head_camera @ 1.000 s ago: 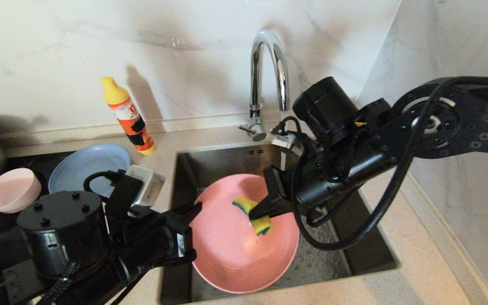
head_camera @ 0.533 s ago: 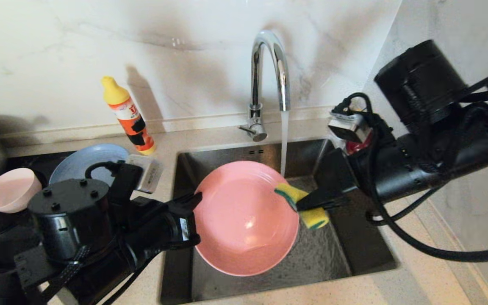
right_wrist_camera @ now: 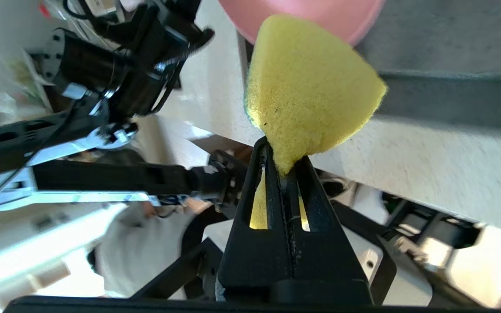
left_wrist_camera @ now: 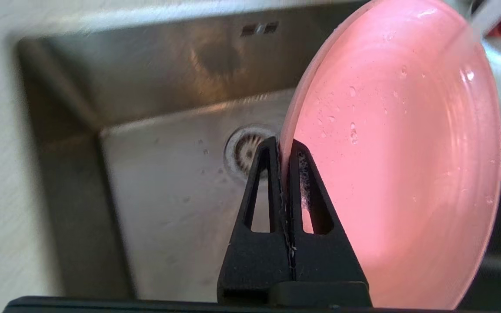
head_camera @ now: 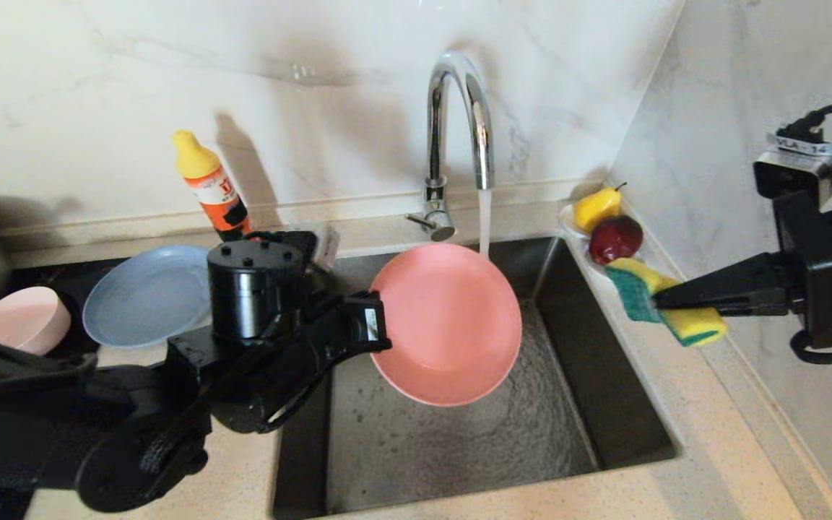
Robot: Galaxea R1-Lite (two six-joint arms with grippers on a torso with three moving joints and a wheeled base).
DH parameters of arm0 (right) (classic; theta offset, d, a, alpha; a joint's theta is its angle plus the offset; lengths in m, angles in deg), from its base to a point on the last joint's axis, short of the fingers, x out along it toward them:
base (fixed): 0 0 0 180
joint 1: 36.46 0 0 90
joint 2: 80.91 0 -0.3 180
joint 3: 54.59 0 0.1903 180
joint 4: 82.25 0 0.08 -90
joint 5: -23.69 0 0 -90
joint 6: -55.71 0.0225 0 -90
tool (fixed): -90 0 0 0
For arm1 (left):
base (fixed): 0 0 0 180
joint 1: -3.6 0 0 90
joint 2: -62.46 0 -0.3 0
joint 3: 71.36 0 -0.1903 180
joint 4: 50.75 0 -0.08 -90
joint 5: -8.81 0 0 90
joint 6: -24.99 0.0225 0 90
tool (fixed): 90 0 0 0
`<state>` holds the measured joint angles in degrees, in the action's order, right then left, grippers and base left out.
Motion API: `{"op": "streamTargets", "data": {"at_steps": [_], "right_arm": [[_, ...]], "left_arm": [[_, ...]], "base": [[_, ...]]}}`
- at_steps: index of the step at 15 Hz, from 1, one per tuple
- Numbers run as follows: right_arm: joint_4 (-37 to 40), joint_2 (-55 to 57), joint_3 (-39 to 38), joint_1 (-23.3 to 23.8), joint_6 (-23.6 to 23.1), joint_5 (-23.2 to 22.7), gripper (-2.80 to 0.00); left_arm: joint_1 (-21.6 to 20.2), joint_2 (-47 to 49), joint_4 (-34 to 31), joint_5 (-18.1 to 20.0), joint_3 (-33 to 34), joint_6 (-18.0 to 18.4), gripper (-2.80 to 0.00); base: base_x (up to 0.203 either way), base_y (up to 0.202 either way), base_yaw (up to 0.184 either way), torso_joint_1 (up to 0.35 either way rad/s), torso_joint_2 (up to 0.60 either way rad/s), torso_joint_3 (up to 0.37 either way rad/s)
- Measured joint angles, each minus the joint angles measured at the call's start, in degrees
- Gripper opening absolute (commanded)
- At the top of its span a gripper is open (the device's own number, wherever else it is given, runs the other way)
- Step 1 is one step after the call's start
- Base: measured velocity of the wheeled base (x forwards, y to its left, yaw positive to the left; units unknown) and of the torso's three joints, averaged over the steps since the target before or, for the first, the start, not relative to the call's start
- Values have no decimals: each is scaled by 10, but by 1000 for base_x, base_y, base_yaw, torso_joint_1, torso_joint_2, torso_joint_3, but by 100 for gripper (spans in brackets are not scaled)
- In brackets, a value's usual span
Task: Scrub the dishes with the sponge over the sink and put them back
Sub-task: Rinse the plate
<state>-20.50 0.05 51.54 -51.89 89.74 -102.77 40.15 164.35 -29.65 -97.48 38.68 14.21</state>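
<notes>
Over the sink [head_camera: 625,426], the salmon plate [head_camera: 452,325] hangs tilted on edge, its hollow face turned up toward the head camera and its upper rim just under the tap's [head_camera: 459,108] running stream. The left gripper [head_camera: 376,321] is clenched on the plate's left rim; the left wrist view shows the two fingers [left_wrist_camera: 272,174] pinched flat against each other with the rim between them, water beads on the pink face, and the round drain [left_wrist_camera: 246,148] below on the basin floor.

Well to the right of the plate and clear of it, the sponge [head_camera: 665,310] sits above the counter [head_camera: 719,448] beside the basin's right edge, squeezed in the middle by the right gripper [head_camera: 665,297], whose jaws are clamped tight on it. The green layer faces the sink side and the yellow body bulges out either way; in the right wrist view the yellow foam [right_wrist_camera: 311,87] fans out from the closed fingertips.

Just behind the sponge, in the back right corner, a yellow pear [head_camera: 598,206] and a dark red fruit [head_camera: 616,239] lie on a small white dish [head_camera: 568,217].

Left of the sink, the blue plate [head_camera: 145,296] lies flat and the pink bowl [head_camera: 19,318] stands near it, farther left. An orange bottle [head_camera: 214,188] with a yellow cap stands by the wall behind them.
</notes>
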Motion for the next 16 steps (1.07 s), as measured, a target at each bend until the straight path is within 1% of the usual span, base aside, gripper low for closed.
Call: {"op": "streamTargets", "data": {"at_steps": [1, 2, 4, 7, 11, 14, 16], "right_arm": [[-3, -12, -21, 24, -6, -21, -280], [-6, -21, -41, 44, -15, -31, -280], [-23, -31, -72, 68, -27, -39, -280], [-61, -30, -97, 78, -27, -46, -280], [-92, -25, -129, 90, -27, -56, -280], [-106, -25, -148, 107, -28, -63, -280], [-106, -25, -153, 112, -28, -63, -280]], "left_arm": [[0, 18, -1, 0, -22, 0, -280], [0, 36, -2, 0, -41, 0, -280], [1, 74, -1, 1, -74, 0, -280], [6, 131, 0, 2, -115, 0, -280], [13, 191, -2, 1, -181, -4, -280], [28, 219, -2, -18, -209, -6, -280], [37, 230, -1, -28, -215, -7, -280]], "base": [[0, 0, 0, 0, 0, 0], [0, 0, 0, 0, 0, 0], [0, 0, 0, 0, 0, 0], [0, 0, 0, 0, 0, 0], [0, 0, 0, 0, 0, 0], [0, 0, 0, 0, 0, 0], [0, 0, 0, 0, 0, 0]]}}
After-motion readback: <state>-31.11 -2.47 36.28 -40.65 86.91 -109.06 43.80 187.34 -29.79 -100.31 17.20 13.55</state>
